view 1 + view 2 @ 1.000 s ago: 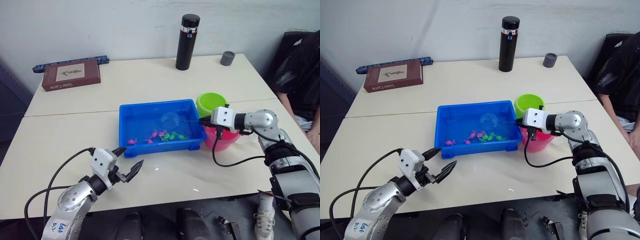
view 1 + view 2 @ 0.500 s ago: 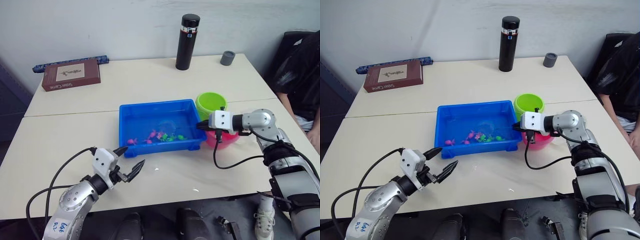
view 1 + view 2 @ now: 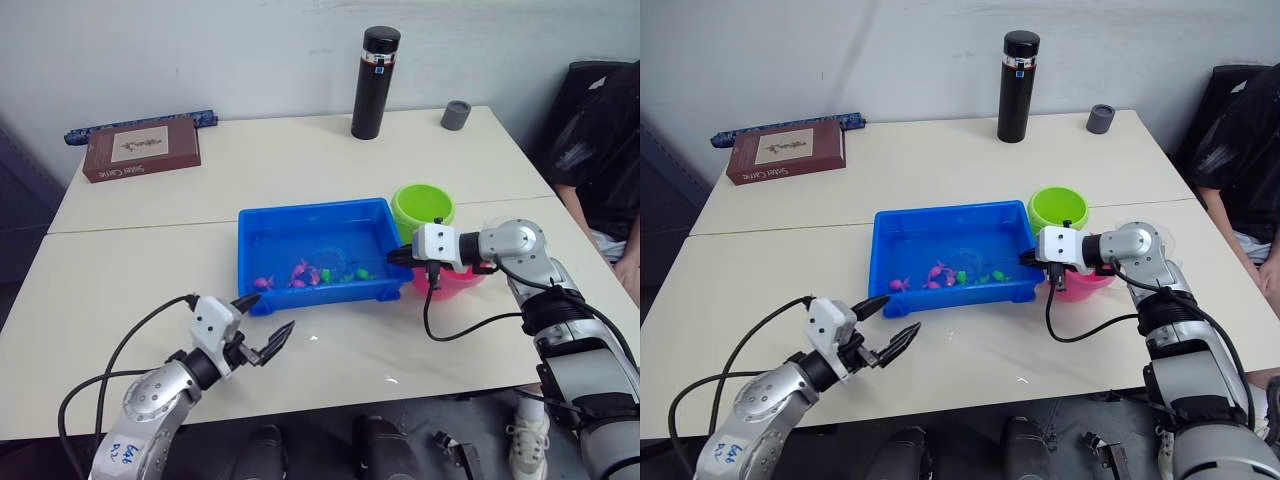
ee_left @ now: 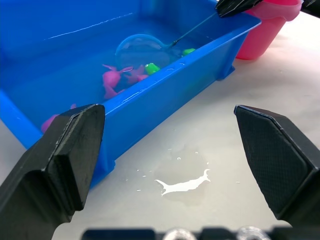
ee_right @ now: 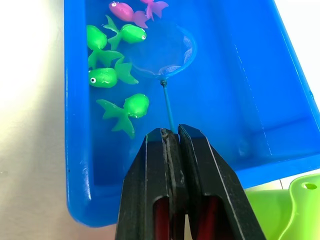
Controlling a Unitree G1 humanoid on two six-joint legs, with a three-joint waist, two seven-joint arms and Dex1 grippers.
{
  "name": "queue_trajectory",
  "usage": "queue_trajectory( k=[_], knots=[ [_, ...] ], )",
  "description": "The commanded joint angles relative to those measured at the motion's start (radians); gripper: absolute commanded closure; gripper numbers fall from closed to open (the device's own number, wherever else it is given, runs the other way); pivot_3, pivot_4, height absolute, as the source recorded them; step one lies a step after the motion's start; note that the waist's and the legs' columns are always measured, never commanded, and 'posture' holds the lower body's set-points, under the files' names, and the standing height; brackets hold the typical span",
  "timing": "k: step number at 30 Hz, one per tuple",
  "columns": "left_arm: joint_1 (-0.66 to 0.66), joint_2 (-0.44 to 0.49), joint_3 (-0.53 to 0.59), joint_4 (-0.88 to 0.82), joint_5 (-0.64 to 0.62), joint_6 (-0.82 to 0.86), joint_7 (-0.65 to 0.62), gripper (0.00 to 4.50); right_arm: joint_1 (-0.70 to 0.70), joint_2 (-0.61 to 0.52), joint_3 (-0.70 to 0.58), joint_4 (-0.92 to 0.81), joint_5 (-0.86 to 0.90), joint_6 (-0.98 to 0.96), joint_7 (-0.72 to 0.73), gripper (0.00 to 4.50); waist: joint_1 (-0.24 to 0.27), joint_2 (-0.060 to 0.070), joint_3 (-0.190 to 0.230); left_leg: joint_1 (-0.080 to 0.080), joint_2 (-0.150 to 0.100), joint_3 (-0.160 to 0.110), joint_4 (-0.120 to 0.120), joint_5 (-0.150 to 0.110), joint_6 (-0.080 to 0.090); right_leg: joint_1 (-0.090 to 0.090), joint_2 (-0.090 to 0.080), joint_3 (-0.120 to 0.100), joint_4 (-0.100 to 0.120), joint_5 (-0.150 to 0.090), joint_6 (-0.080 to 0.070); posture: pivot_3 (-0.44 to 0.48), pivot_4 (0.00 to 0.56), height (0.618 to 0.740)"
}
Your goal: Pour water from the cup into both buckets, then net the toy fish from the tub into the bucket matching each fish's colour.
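The blue tub point(image 3: 262, 232) sits mid-table with water and several toy fish, pink point(image 5: 125, 11) and green point(image 5: 104, 77), bunched along its near wall. My right gripper point(image 5: 170, 135) is shut on the net's thin handle at the tub's right end. The net's blue hoop point(image 5: 165, 52) lies low in the water beside the green fish, with nothing in it. The green bucket point(image 3: 422, 208) and the pink bucket point(image 3: 450, 282) stand just right of the tub. A sliver of the clear cup point(image 3: 1163, 240) shows behind my right forearm. My left gripper point(image 3: 262, 325) hangs open in front of the tub.
A small water puddle point(image 3: 313, 338) lies on the table before the tub. At the back stand a black flask point(image 3: 375, 85), a grey cap-like cup point(image 3: 456, 115) and a brown book point(image 3: 142, 150). A person point(image 3: 600, 150) sits at the right edge.
My right gripper has moved slightly left, bringing the net hoop in the tub nearer the fish. The left arm has barely moved.
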State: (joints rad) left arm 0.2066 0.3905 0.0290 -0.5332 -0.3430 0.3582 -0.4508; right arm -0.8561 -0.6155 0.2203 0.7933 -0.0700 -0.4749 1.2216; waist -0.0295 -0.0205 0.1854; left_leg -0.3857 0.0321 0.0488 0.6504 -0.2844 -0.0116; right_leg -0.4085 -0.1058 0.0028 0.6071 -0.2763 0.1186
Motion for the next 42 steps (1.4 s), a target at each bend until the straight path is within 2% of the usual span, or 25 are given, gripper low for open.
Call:
queue_trajectory(
  k=[1, 17, 32, 40, 42],
  knots=[
    [-0.010, -0.008, -0.005, -0.007, 0.003, -0.018, -0.001, 0.04, -0.009, -0.017, -0.020, -0.037, 0.015, 0.010, 0.000, 4.50, 0.000, 0.000, 0.000, 0.000, 0.000, 0.000, 0.000, 0.000, 0.000, 0.000, 0.000, 0.000, 0.000, 0.000, 0.000, 0.000, 0.150, 0.740],
    [-0.017, -0.008, -0.020, -0.003, 0.001, -0.015, -0.006, 0.04, 0.011, -0.046, -0.032, -0.210, 0.077, 0.115, 0.062, 4.50, 0.000, 0.000, 0.000, 0.000, 0.000, 0.000, -0.002, 0.000, 0.000, -0.001, 0.001, 0.000, -0.001, 0.000, 0.000, 0.000, 0.150, 0.740],
    [-0.031, -0.016, -0.034, 0.005, 0.004, -0.013, -0.005, 0.04, -0.083, -0.055, -0.028, -0.086, 0.015, 0.044, -0.042, 4.50, 0.000, 0.000, 0.000, -0.001, -0.001, 0.001, -0.002, 0.000, 0.000, -0.002, 0.001, 0.000, -0.002, 0.000, 0.000, 0.000, 0.150, 0.740],
    [-0.043, -0.018, -0.040, 0.017, 0.004, -0.015, -0.007, 0.04, -0.109, -0.076, -0.033, -0.150, 0.043, 0.063, 0.002, 4.50, 0.000, 0.001, 0.000, -0.001, -0.001, 0.001, -0.002, 0.000, 0.000, -0.002, 0.001, 0.000, -0.002, 0.000, 0.000, 0.000, 0.150, 0.740],
    [-0.044, -0.018, -0.040, 0.018, 0.003, -0.015, -0.008, 0.04, -0.117, -0.079, -0.038, -0.187, 0.068, 0.122, 0.034, 4.50, 0.000, 0.001, 0.000, -0.001, -0.001, 0.001, -0.002, 0.000, 0.000, -0.002, 0.001, 0.000, -0.002, 0.000, 0.000, 0.000, 0.150, 0.740]
  ],
)
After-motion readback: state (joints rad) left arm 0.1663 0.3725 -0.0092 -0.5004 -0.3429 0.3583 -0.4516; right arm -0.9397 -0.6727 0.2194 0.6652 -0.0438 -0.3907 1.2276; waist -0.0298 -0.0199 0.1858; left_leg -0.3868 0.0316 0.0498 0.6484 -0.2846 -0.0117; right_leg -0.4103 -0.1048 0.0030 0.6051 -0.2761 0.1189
